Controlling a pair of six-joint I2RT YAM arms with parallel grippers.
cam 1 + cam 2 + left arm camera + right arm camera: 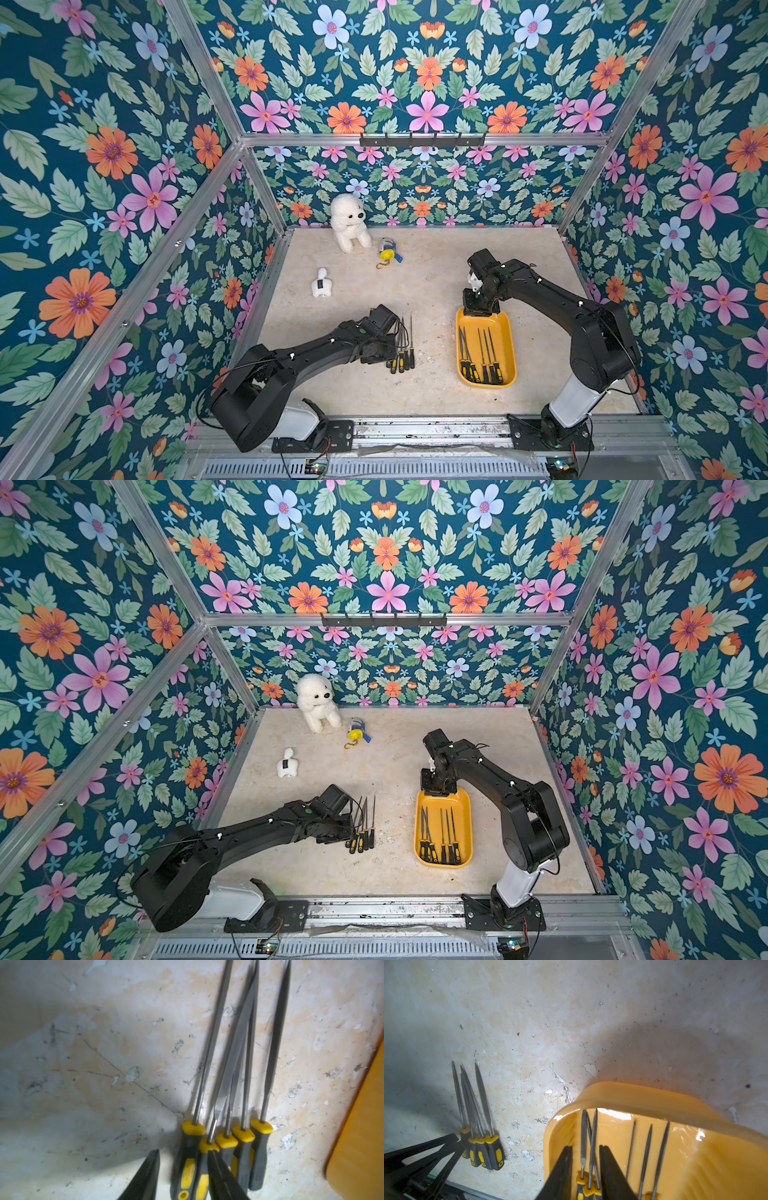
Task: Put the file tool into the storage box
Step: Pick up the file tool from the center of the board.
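Well beyond the left end effector (386,353), a white plush dog (349,224) sits upright against the flowered back wall (428,195). Just beside it, on the side toward the right end effector (480,309), a little yellow-and-blue keyring trinket (388,251) lies on the scuffed pale bench (415,399). Nearer the left end effector but apart from it lies a small white toy (321,284), and high above both, a black hook rail (422,140) sits on the aluminium frame (540,139).

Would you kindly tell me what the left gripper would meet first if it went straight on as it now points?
The left gripper would likely first meet the loose files' handles on the table; depth is unclear.
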